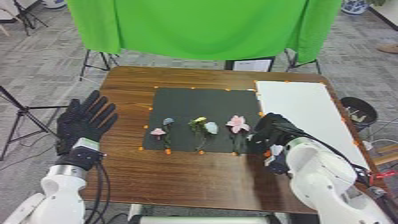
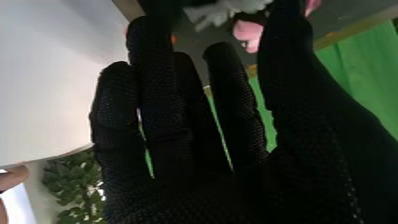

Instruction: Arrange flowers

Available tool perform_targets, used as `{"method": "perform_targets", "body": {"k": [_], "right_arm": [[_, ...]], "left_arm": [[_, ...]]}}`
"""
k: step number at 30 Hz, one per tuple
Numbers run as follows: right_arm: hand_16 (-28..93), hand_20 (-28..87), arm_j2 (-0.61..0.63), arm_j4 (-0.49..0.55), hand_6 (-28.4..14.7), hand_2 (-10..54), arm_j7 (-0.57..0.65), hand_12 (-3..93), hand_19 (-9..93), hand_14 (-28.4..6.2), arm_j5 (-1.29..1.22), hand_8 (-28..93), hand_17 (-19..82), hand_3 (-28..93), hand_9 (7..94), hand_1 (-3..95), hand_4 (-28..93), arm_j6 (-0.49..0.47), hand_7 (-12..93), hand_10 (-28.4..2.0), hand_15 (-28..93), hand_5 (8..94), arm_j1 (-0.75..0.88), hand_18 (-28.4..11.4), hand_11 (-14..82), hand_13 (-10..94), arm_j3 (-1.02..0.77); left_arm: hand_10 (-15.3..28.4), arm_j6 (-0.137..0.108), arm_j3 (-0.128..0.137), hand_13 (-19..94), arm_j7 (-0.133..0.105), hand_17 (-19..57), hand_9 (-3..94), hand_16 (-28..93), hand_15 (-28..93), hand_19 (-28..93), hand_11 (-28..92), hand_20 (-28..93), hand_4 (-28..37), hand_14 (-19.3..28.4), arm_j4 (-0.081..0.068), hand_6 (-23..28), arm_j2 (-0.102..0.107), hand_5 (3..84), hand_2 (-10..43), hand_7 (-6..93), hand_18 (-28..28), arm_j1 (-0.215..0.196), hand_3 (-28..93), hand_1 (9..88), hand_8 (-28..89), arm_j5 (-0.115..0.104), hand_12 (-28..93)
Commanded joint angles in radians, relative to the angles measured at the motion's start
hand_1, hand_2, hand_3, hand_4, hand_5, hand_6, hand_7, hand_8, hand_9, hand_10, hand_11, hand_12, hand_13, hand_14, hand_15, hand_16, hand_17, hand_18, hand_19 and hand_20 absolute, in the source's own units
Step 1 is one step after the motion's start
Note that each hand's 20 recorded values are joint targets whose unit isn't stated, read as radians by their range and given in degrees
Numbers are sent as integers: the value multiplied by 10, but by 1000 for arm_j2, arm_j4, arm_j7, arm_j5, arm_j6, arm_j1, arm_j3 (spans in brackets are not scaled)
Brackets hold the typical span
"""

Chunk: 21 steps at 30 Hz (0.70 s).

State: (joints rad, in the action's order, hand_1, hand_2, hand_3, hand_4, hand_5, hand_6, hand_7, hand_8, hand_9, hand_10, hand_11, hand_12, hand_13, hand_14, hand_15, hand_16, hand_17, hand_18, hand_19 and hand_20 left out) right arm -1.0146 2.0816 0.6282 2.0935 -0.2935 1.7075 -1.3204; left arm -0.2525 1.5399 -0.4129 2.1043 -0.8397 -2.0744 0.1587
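Head view: 5 flwrs lie in a row on the black mat (image 1: 195,103), mid-table (image 1: 191,175): from L edge side twd R edge, small pink flwr (image 1: 157,132), bluish flwr (image 1: 168,121), yellow flwr (image 1: 198,121), white flwr (image 1: 211,128) & big pink flwr (image 1: 237,124). R hand (image 1: 277,130) is just beside the last, btwn it & table's R edge; white sheet (image 1: 302,110) runs along that edge. L hand (image 1: 82,120) is at table's L edge, fingers straight, nothing held. R wrist view adds R hand's fingers, extended & uncurled, w/ pink petals (image 2: 249,33) & pale petals (image 2: 213,14) beyond, plus green leaves (image 2: 67,185).
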Motion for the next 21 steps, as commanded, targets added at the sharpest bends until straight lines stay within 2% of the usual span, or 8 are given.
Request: {"method": "perform_targets", "body": {"k": [1, 3, 4, 9, 11, 12, 15, 21], "right_arm": [[215, 324, 12, 42, -34, -95, -26, 131, 794, -123, -2, -127, 339, 770, 558, 418, -279, 109, 181, -166, 450, 564, -15, -211, 111, 625, -44], [210, 320, 32, -12, -36, -54, -108, 131, 792, -125, -75, -124, 340, 772, 567, 373, -266, 408, 181, -167, 448, 566, -16, -208, 113, 628, -14], [209, 316, 28, -26, -36, -32, -150, 132, 786, -125, -189, -124, 341, 772, 570, 360, -264, 475, 181, -167, 448, 566, -17, -205, 114, 629, -31], [167, 228, 7, -61, -43, 74, -359, 133, 606, -154, -523, -125, 282, 779, 521, 265, -263, 515, 179, -171, 363, 490, 0, -180, 114, 512, -131], [159, 208, 3, -67, -41, 89, -422, 132, 548, -159, -592, -127, 254, 779, 502, 213, -264, 505, 180, -173, 341, 470, 8, -176, 107, 468, -151], [160, 203, 0, -65, -39, 104, -448, 135, 480, -164, -671, -123, 224, 783, 479, 156, -274, 507, 171, -174, 293, 451, 15, -177, 91, 422, -163], [184, 206, -18, -69, -35, 117, -523, 133, 352, -170, -901, -110, 195, 779, 435, 96, -281, 478, 146, -166, 200, 410, 31, -174, 56, 364, -196], [199, 211, -20, -42, -33, 117, -575, 118, 281, -172, -1125, -100, 174, 775, 387, 47, -282, 444, 105, -144, 127, 375, 63, -178, 35, 325, -227]], "left_arm": [[143, -5, 0, 204, -11, -62, 308, -53, 280, 294, 151, 85, -283, 159, 5, 87, 6, 389, 126, 92, 141, -7, 717, 256, -69, -5, 115], [144, -6, 5, 204, -12, -62, 308, -53, 279, 294, 151, 85, -283, 159, 7, 88, 7, 389, 127, 92, 141, -13, 716, 254, -69, -5, 114], [144, -5, 5, 204, -15, -62, 308, -53, 279, 294, 151, 85, -283, 159, 7, 88, 8, 390, 129, 91, 141, -14, 715, 253, -69, -6, 114], [144, 10, 36, 203, -13, -62, 307, -54, 274, 294, 148, 85, -283, 156, 8, 89, 23, 391, 139, 90, 141, -44, 713, 240, -69, 9, 112], [144, 12, 59, 203, -14, -62, 306, -54, 272, 293, 148, 84, -283, 156, 9, 89, 30, 391, 141, 89, 141, -66, 712, 236, -69, 36, 112], [143, 10, 74, 203, -10, -62, 306, -54, 271, 293, 148, 84, -283, 155, 9, 88, 30, 391, 142, 90, 141, -78, 713, 234, -69, 53, 111], [144, 15, 104, 202, -4, -62, 304, -56, 261, 291, 140, 84, -283, 150, 11, 87, 16, 391, 143, 87, 141, -97, 713, 230, -70, 61, 107], [141, 16, 99, 200, -24, -62, 301, -58, 235, 288, 128, 84, -283, 139, 0, 82, 24, 388, 144, 78, 142, -72, 714, 227, -71, 62, 102]]}}
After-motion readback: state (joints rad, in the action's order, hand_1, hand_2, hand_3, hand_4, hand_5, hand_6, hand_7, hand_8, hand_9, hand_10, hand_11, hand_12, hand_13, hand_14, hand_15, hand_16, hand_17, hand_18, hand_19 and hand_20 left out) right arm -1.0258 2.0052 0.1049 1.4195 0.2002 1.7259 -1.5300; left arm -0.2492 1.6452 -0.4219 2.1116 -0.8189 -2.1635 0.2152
